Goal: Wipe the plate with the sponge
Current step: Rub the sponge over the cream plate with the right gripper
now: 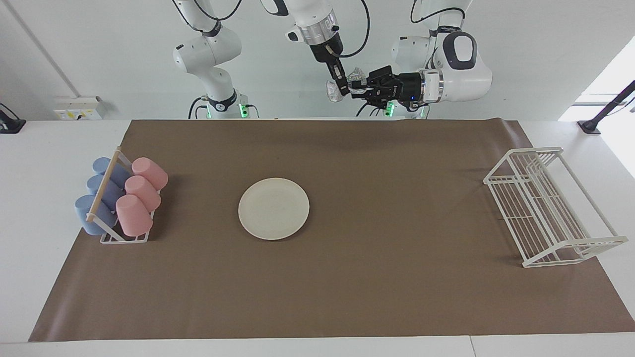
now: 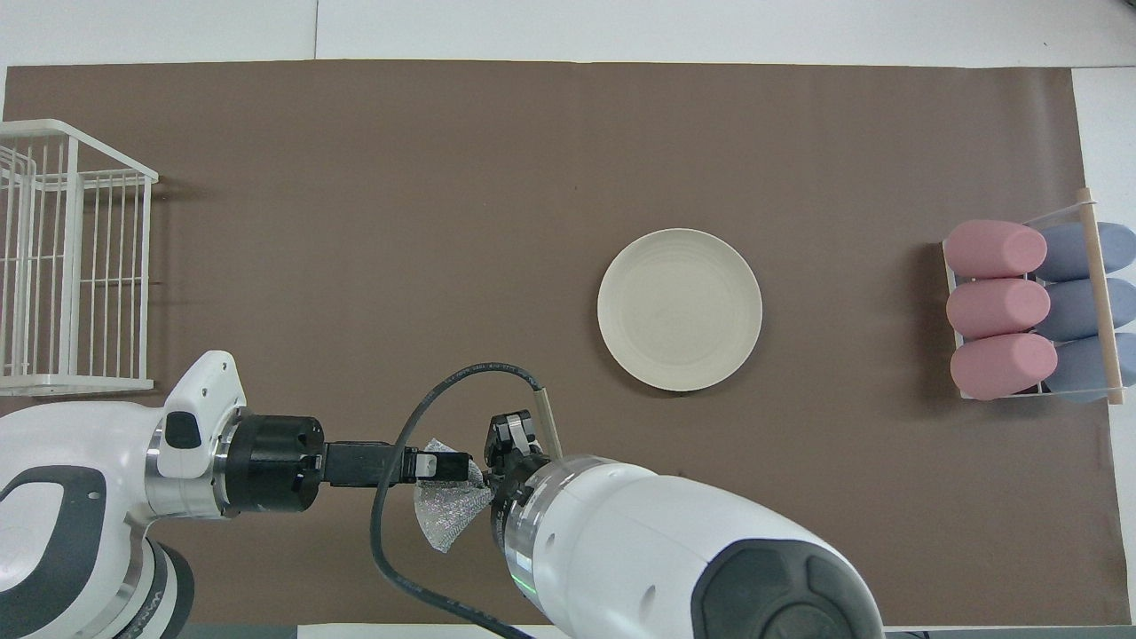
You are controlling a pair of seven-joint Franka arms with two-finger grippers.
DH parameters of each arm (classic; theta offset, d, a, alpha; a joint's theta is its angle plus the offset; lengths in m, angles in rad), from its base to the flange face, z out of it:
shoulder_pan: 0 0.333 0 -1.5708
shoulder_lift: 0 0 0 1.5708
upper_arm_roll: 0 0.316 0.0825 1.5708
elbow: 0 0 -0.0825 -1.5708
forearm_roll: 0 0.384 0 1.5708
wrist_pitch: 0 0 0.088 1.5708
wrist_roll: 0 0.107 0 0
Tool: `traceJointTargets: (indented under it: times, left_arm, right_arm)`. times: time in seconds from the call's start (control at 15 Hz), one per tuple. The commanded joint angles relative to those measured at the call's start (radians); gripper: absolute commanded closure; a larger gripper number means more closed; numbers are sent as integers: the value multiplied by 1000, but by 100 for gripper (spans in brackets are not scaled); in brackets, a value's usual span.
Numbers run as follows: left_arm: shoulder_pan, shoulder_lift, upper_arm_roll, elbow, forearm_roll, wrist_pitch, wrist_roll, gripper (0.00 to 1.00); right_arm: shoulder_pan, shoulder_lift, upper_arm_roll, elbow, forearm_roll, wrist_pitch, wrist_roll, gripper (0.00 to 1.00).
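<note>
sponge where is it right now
The sponge is up in the air between the two tools, over the mat's edge nearest the robots, well clear of the plate.

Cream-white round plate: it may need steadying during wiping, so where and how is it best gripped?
Probably its rim, at the edge nearest the robots, coming from above. The plate lies flat on the brown mat, so only the thin raised rim offers a pinch, one finger inside, one outside. The left gripper suits: the right gripper is shut on the silvery mesh sponge.
</note>
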Motion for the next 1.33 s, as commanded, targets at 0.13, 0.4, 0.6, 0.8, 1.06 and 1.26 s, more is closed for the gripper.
traceJointTargets:
  times: [0.13,0.4,0.6,0.8,1.06,1.26]
  left_arm:
    - [19,-23,-4,-6,16,-7,-38,0]
    - [20,-23,-4,-6,25,2,-57,0]
    - [25,-8,-4,23,156,9,-110,0]
    - [56,-7,-4,28,252,3,-141,0]
    - [59,3,-4,40,422,6,-176,0]
    - [97,4,-4,51,548,-40,-175,0]
  right_arm:
    - [-77,-25,-5,-47,10,1,-117,100]
    - [-188,52,-3,-113,10,66,-434,100]
    - [-220,159,-3,-168,8,231,-506,100]
    - [-274,240,-3,-267,10,445,-666,100]
    - [-280,346,-3,-308,10,576,-740,100]
    - [-320,373,-3,-326,10,583,-804,100]
